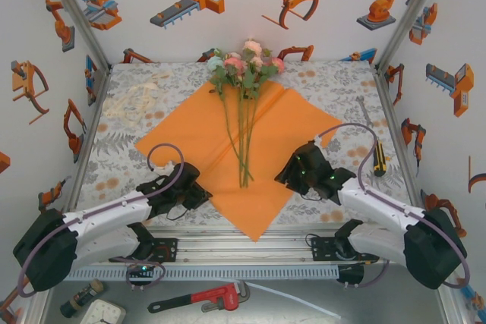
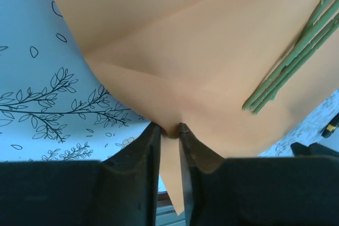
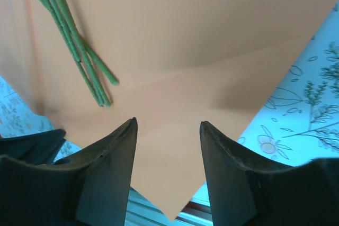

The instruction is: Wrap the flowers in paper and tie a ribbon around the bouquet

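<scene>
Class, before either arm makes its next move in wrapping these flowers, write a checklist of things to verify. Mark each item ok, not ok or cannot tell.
1. Left pincer is closed on the paper at its edge: ok.
2. Right pincer grips the paper: not ok; its jaws stand open over the sheet.
3. Flowers lie on the paper, stems pointing toward the arms: ok.
4. Stems are apart from both pincers: ok.
5. Ribbon lies on the cloth, off the paper: ok.
6. Left grip is firm enough to lift the sheet: cannot tell.
</scene>
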{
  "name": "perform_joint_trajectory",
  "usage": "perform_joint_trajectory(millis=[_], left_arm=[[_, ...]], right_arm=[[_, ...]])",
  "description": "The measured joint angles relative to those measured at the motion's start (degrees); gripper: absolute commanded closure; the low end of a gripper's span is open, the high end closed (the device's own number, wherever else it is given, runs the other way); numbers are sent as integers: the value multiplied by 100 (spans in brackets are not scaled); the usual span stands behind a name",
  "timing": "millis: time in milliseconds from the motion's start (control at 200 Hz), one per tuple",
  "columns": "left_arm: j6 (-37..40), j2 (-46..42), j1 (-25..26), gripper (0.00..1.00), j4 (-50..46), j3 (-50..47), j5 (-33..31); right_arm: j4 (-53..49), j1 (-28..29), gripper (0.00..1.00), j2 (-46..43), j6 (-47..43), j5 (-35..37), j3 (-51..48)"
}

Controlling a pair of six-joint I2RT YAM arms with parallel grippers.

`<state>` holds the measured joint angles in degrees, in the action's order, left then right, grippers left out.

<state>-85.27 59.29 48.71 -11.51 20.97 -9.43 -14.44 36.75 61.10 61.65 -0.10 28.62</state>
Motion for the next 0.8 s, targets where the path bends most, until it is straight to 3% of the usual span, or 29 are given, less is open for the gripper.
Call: perform_joint_trajectory(millis=[115, 436, 656, 796], left_arm=[[-4, 81, -11, 89, 83, 2, 7], [-15, 306, -136, 95, 470, 39, 289], [-35, 382, -210, 93, 629, 39, 474], [-11, 431, -225, 85, 728, 39, 509]], right_arm=[[-345, -9, 31, -122, -166, -28, -15], [-428, -140, 26, -713, -107, -227, -605], [695, -201, 42, -529, 466, -673, -1005], [1405, -201, 52, -415, 990, -981, -1276]])
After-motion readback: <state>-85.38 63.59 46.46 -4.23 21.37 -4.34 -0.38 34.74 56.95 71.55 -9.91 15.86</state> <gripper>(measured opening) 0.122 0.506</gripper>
